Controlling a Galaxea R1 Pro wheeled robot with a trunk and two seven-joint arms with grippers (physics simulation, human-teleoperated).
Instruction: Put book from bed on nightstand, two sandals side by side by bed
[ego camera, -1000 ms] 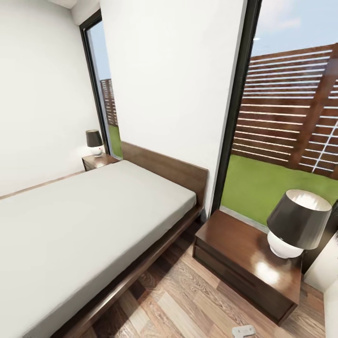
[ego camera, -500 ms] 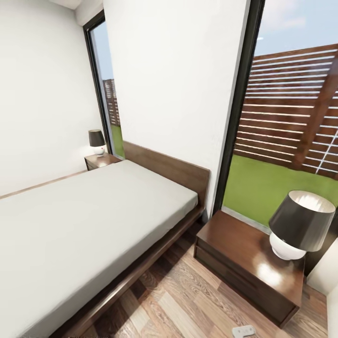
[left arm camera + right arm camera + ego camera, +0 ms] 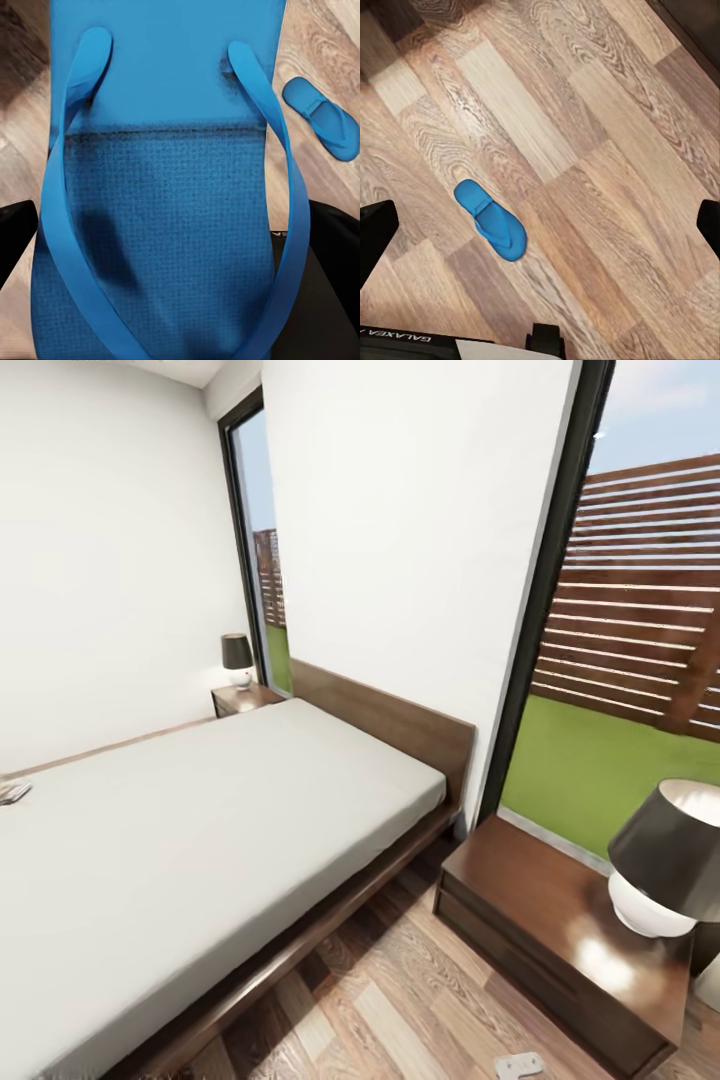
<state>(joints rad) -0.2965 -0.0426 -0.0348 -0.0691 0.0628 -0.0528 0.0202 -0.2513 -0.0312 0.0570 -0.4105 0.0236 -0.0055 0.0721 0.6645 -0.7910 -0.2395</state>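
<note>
Left gripper (image 3: 180, 247) has one blue sandal (image 3: 169, 187) pinched between its two black fingers (image 3: 330, 255), one on each side of the shoe. That sandal hangs over the wood floor (image 3: 322, 37). The second sandal (image 3: 321, 117) lies flat on the planks, off toward 2 o'clock from the held one in the left wrist view and well apart from it.

Right gripper (image 3: 540, 217) has its fingers spread wide with nothing between them. Far below it on the floor lies the same loose sandal, alone on the bare boards.

What has just changed is the head view. It has swung a little, so the bed (image 3: 200, 830) and the near nightstand (image 3: 560, 930) sit further to the right in the picture than a moment ago (the things did not move, the camera did). Because of that turn, a small thin thing (image 3: 12, 792) now peeks in at 9 o'clock, lying on the mattress at the picture's edge. I think it may be the book, but it is too small and cut off to be sure.

The far nightstand (image 3: 245, 698) with its lamp (image 3: 237, 658) stands at 10 o'clock beside the headboard. The near one has a lamp (image 3: 660, 860) too, with bare top in front.

So one shoe is carried, one waits on the floor, and the book is not moved yet.
</note>
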